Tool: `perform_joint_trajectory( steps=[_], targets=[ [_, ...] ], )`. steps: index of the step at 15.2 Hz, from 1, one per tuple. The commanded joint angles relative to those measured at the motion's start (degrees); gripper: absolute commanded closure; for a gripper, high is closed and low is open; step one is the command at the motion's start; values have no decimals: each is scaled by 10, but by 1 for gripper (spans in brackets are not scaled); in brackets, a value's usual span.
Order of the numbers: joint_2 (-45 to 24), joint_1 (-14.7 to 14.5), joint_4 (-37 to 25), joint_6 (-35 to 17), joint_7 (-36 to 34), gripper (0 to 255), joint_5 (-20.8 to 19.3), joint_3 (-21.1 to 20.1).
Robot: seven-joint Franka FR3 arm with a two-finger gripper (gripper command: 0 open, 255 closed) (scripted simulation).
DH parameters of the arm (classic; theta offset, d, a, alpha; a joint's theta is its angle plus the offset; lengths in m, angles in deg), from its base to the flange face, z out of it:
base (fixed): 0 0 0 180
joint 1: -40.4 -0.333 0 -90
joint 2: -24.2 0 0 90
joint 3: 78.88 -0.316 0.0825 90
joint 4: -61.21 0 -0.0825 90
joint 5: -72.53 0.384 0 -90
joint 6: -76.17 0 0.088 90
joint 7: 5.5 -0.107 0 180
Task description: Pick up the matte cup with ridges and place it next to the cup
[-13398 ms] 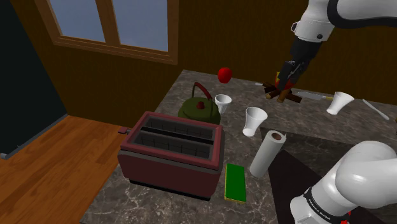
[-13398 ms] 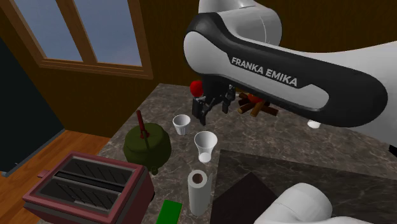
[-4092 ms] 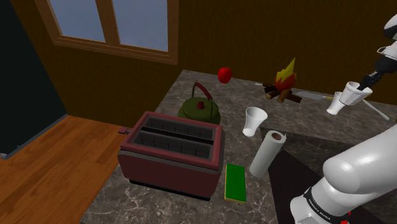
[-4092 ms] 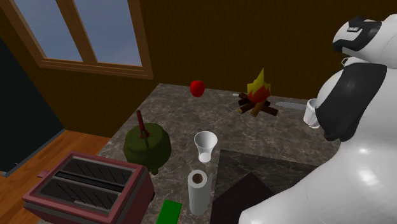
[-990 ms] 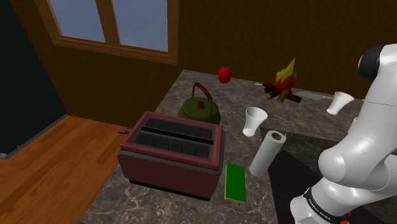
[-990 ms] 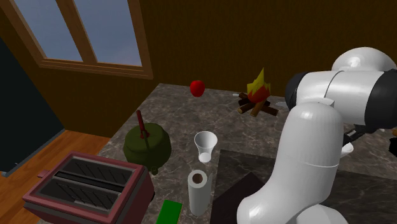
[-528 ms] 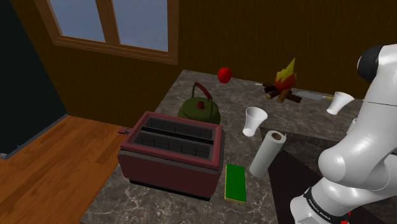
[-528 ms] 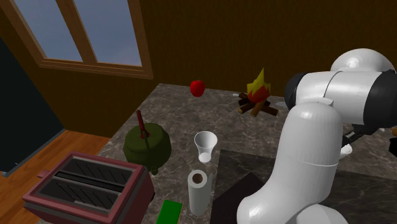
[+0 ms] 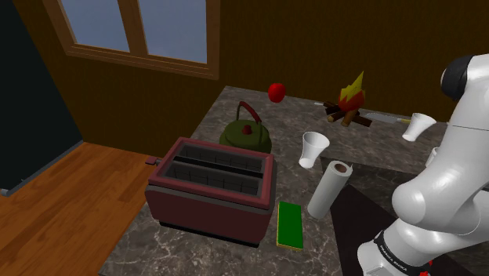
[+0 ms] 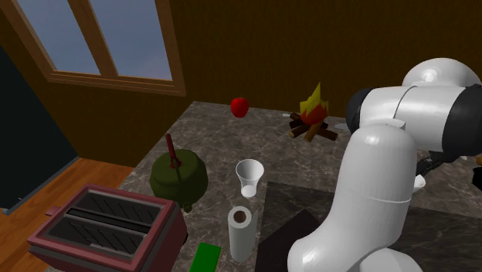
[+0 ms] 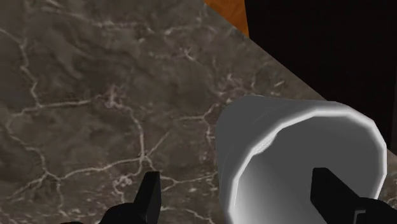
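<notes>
The empty white matte cup (image 11: 299,149) seems to rest on the dark veined marble counter (image 11: 95,95) between the wide-spread fingers of the black gripper (image 11: 234,173), unclasped: release looks done. Next, lift straight clear. In the shoulder view, the other white cup (image 9: 421,125) stands at three o'clock from the toy campfire (image 9: 350,104).
</notes>
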Motion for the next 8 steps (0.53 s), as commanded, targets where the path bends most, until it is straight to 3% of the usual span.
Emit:
perform_joint_trajectory(
  steps=[1,3,8],
  targets=[
    [6,3,-23,26,-6,0,-9,6],
    [12,8,-51,56,-12,0,-18,11],
    [12,8,-51,56,-12,0,-18,11]
  ],
)
